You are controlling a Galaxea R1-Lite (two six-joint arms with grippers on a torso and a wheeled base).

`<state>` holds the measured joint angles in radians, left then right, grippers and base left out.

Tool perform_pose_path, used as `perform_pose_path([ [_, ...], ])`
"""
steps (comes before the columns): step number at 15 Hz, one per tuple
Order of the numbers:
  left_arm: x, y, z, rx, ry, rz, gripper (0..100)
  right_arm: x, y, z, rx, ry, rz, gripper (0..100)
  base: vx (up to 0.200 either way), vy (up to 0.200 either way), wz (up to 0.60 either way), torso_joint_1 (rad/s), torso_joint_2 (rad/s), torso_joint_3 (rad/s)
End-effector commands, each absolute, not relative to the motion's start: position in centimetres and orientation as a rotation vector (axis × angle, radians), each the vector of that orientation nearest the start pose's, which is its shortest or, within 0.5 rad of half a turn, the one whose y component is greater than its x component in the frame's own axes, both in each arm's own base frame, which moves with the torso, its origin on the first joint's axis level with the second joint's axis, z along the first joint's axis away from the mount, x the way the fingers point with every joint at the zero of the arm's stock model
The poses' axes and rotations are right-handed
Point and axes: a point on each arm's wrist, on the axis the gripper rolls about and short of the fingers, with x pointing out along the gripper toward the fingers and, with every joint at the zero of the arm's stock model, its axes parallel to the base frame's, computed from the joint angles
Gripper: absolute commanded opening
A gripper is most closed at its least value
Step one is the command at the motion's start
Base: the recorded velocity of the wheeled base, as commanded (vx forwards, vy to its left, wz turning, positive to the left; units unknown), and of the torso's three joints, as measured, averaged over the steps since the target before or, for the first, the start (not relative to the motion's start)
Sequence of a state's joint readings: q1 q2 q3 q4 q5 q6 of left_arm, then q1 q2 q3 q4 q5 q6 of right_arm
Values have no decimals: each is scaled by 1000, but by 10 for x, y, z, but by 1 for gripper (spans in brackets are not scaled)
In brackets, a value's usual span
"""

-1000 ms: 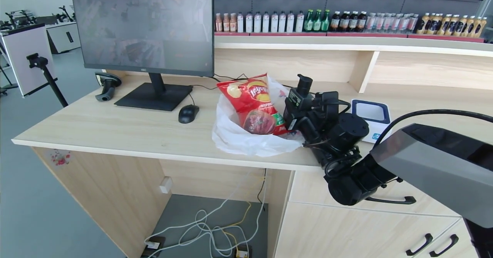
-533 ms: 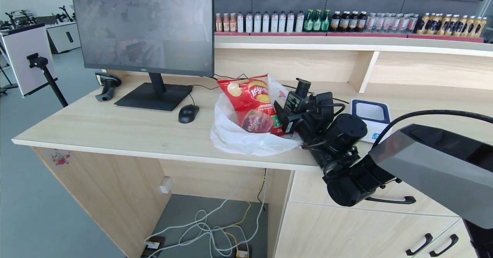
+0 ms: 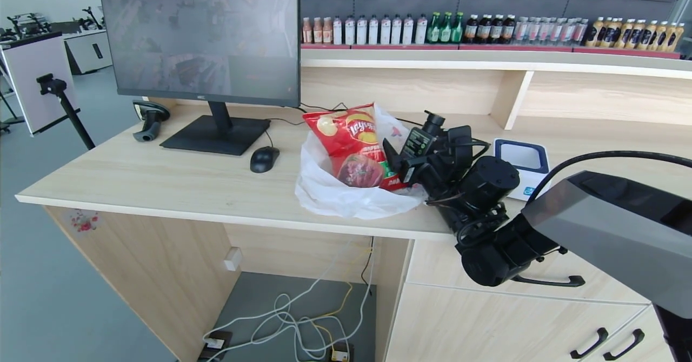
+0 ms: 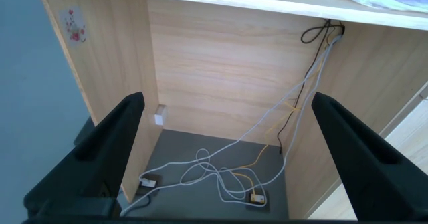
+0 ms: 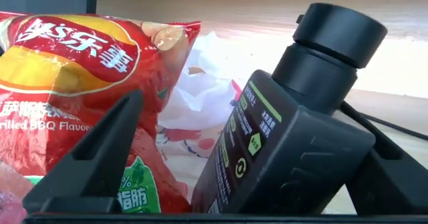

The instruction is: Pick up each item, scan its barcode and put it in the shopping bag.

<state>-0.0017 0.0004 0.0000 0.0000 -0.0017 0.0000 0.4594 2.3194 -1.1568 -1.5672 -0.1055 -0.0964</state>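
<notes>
Over the near side of the white shopping bag (image 3: 335, 197), on the wooden counter (image 3: 162, 175), the right gripper (image 3: 408, 162) is open around a dark bottle (image 3: 419, 141) with a black cap. The bottle is tipped, with its cap pointing up and away from the bag. It is right beside the red chip bag (image 3: 351, 140), which already stands inside the shopping bag. I cannot tell if the two touch. The bottle looks hard and smooth, so I think it could slip. It may be heavy if it is full. The best place to hold it is around the fat middle, not the small cap, and that is where the gripper's open fingers are. The chip bag is soft and puffy, and the chips could break, so the bottle should sit next to it, not on top. The left gripper (image 4: 227, 100) hangs low in front of the counter, wide open with nothing in it.
</notes>
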Motion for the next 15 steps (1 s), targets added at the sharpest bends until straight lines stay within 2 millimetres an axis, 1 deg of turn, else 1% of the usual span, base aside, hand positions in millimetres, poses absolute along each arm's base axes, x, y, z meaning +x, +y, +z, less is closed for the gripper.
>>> perform_pose_path([
  [1, -23, 0, 75, 0, 0, -3, 100, 389, 192, 140, 28, -434, 333, 100, 0, 0, 0, 0, 0, 0],
  [3, -23, 0, 75, 0, 0, -3, 100, 385, 196, 146, 31, -446, 343, 100, 0, 0, 0, 0, 0, 0],
  [4, -23, 0, 75, 0, 0, -3, 100, 379, 204, 150, 37, -457, 363, 100, 0, 0, 0, 0, 0, 0],
  [7, -23, 0, 75, 0, 0, -3, 100, 371, 219, 148, 41, -451, 400, 100, 0, 0, 0, 0, 0, 0],
  [10, -23, 0, 75, 0, 0, -3, 100, 367, 226, 148, 44, -451, 416, 100, 0, 0, 0, 0, 0, 0],
  [15, -23, 0, 75, 0, 0, -3, 100, 367, 225, 148, 44, -449, 415, 100, 0, 0, 0, 0, 0, 0],
])
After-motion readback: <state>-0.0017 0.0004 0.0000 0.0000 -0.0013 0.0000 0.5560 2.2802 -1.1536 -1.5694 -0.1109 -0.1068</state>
